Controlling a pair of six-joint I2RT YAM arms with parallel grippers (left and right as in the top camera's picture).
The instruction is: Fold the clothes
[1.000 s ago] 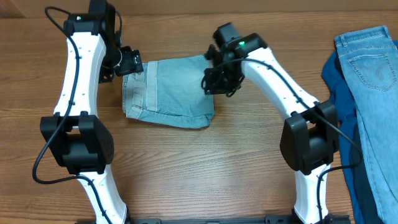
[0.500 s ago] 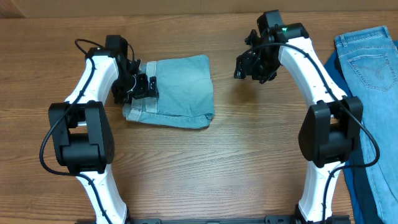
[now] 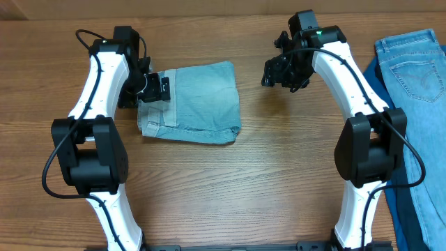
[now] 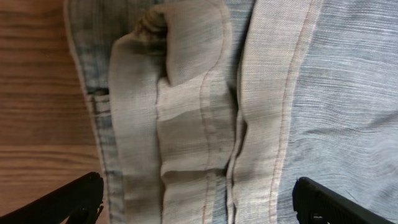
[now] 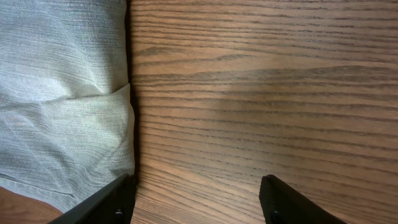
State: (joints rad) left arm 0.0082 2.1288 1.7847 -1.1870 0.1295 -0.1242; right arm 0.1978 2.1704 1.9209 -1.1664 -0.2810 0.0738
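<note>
Left gripper (image 3: 155, 89): fingers spread wide, nothing clamped, hovering over waistband (image 4: 199, 112) at left end of shorts (image 3: 202, 104). Right gripper (image 3: 282, 73) also apart and empty, over bare table (image 3: 244, 181) just right of shorts' far corner. Shorts lie far-centre in compact folded rectangle — I judge this piece near done. Next I'd reach right for brighter denim garment (image 3: 414, 63) overlapping dark blue cloth (image 3: 371, 80) — needs pulling to centre, spreading flat. No containers in view.

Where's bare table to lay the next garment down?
The wooden table is bare in front of the folded pale denim shorts, and between them and the right arm. Crowded: the right edge, where a brighter light-blue denim garment overlies dark blue cloth.
</note>
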